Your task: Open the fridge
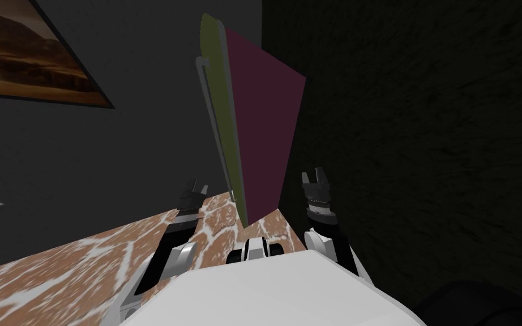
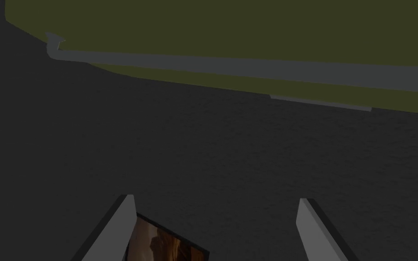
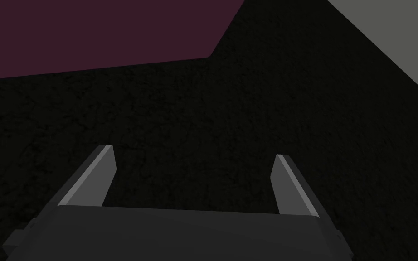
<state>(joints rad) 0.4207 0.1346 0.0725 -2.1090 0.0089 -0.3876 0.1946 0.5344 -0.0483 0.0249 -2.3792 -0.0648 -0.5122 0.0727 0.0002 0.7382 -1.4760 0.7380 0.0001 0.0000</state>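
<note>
The fridge stands ahead of me, a tall box with a dark maroon side and an olive-green door. A long grey bar handle runs along the door's front. In the left wrist view that handle crosses the olive door well beyond my fingers. My left gripper hangs open to the left of the door, apart from it, with nothing between its fingers. My right gripper is open to the right of the fridge, and the maroon side lies ahead of it.
A dark grey wall stands behind the fridge, with a framed brown picture on the left. A darker rough wall closes the right side. The floor is brown stone with white veins.
</note>
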